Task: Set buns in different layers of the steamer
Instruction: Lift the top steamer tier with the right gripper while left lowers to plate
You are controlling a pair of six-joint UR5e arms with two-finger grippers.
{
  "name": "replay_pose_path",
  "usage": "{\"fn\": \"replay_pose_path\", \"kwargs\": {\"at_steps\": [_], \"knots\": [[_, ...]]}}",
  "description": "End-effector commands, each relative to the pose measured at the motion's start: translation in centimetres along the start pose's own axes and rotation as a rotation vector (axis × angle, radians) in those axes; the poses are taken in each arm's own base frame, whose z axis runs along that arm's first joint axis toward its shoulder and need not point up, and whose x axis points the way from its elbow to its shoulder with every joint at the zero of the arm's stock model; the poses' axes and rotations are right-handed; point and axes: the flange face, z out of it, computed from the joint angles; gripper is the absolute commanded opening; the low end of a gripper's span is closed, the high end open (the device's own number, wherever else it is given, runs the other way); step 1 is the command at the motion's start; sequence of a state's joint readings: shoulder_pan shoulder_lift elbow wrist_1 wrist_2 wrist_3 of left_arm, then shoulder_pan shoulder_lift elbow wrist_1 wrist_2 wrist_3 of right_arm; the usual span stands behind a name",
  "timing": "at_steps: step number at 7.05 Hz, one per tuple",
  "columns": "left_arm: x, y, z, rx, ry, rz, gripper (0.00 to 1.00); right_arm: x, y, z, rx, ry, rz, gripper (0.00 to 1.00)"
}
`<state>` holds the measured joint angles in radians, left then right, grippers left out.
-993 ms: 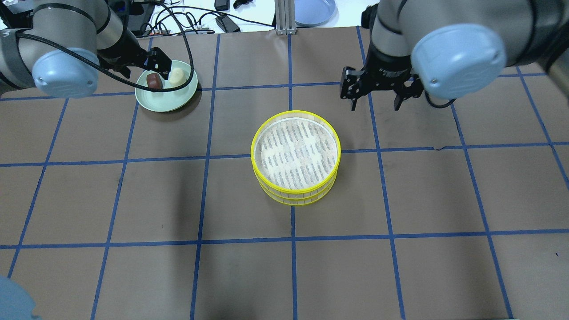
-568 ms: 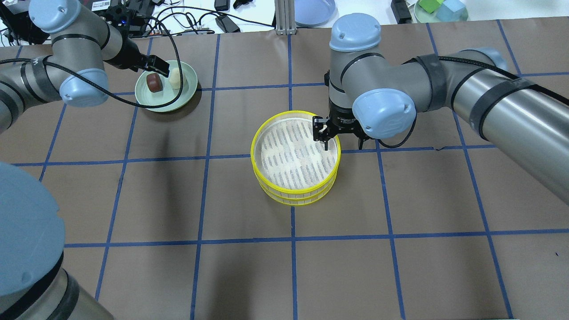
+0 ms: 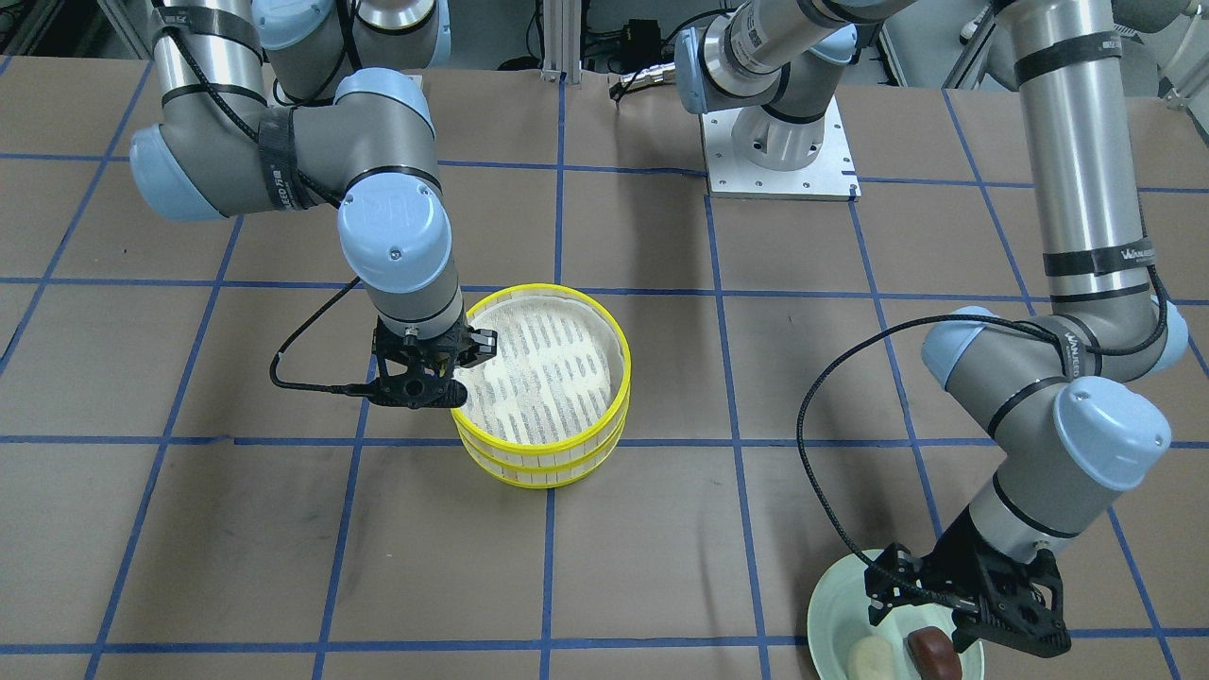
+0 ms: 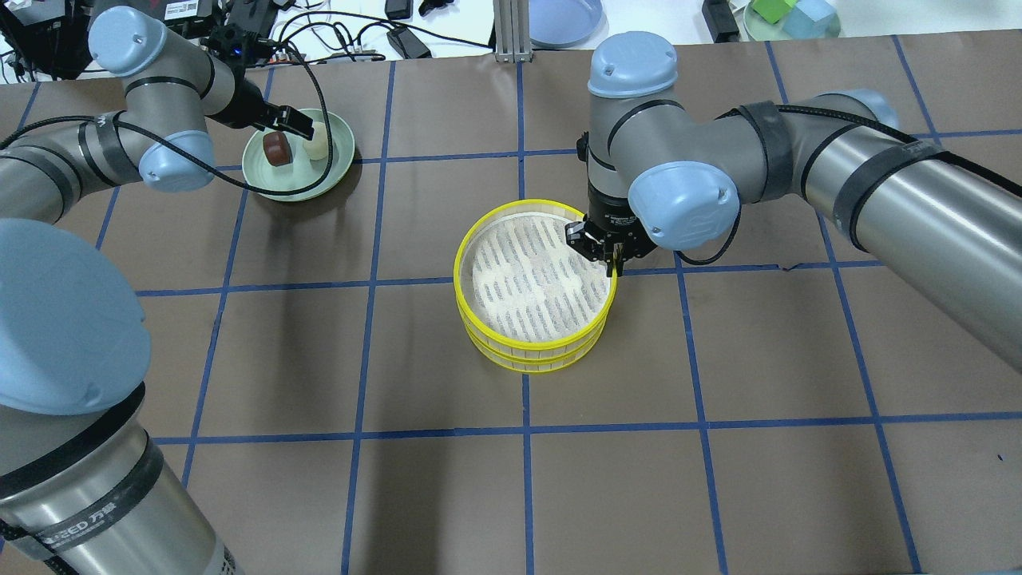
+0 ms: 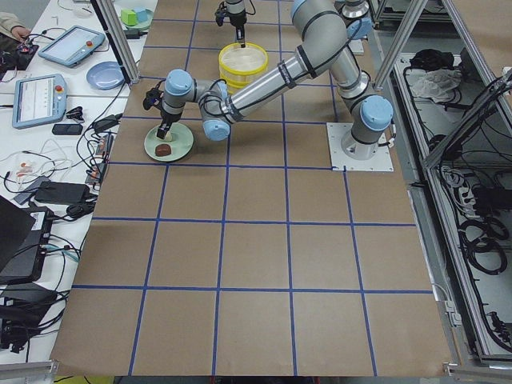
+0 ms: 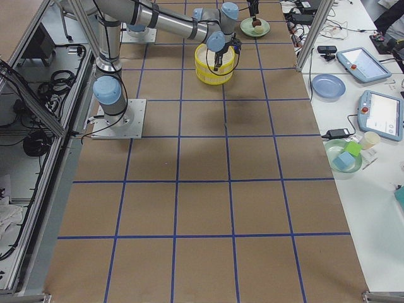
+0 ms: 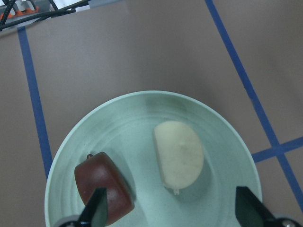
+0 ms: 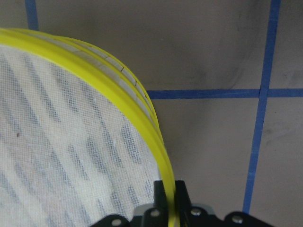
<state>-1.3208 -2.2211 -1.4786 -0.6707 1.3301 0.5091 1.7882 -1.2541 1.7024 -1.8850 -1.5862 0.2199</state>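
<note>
Two yellow-rimmed steamer layers stand stacked at the table's middle, the top layer on the lower layer. My right gripper is shut on the top layer's right rim, one finger inside and one outside. Both buns lie on a pale green plate at the far left: the cream bun and the reddish-brown bun. My left gripper hangs open just above them, its fingertips either side of the buns. It holds nothing.
A blue plate, cables and a dish of coloured blocks lie beyond the table's far edge. The brown table cover carries a grid of blue tape. My right arm spans the table's right half.
My right arm came down to the steamer, then shut on the top layer's rim. The stack shifted slightly right. My left gripper came down over the plate.
</note>
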Motion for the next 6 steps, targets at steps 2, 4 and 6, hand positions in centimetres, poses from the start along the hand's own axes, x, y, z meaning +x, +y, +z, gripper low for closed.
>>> {"fn": "replay_pose_path", "kwargs": {"at_steps": [2,4,6], "knots": [[-0.2,0.9,3.8,-0.029,0.028,-0.011,0.94,2.3,-1.7,-5.1,0.051,0.000,0.029,0.00],[0.5,0.1,2.9,-0.018,0.024,-0.013,0.94,9.1,-2.1,-7.4,0.009,-0.004,-0.002,0.00],[1.4,-1.0,2.2,-0.003,0.020,-0.001,0.95,18.3,-1.6,-9.4,-0.025,0.013,-0.074,0.00]]}}
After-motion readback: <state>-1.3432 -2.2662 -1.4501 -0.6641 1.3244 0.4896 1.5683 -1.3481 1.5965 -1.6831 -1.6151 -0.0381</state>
